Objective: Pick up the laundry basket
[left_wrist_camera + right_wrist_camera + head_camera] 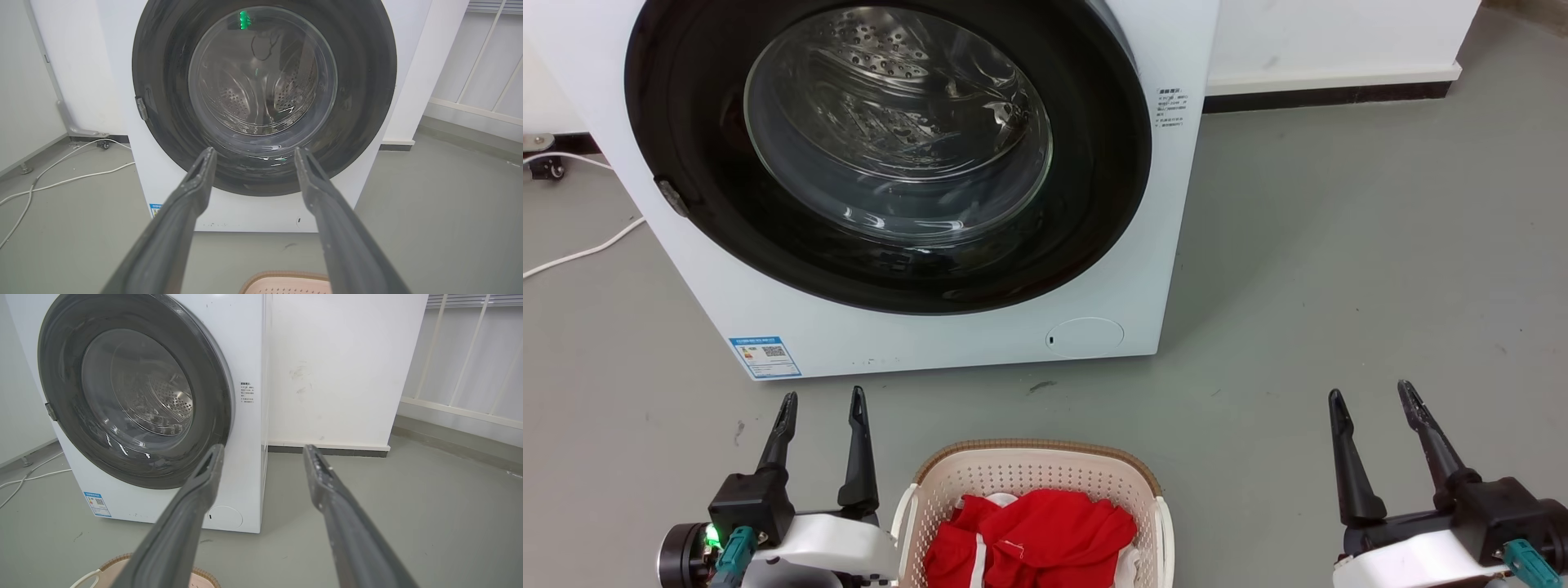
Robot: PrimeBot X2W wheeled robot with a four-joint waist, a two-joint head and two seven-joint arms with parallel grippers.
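Between both parted claws, cream perforated laundry basket, brown-rimmed.

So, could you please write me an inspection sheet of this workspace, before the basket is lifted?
Surface: grey floor, a few dark scuffs.
Job's things: laundry basket stands on the floor in front of the washing machine, apart from it, with red clothes inside.
Clutter: nothing seen.
Grippers: left gripper open, empty, close beside the basket's left side; right gripper open, empty, well apart on the basket's right.
Cables: white cable lies on the floor left of the machine.
Surroundings: white wall with dark baseboard; round door of the machine shut.
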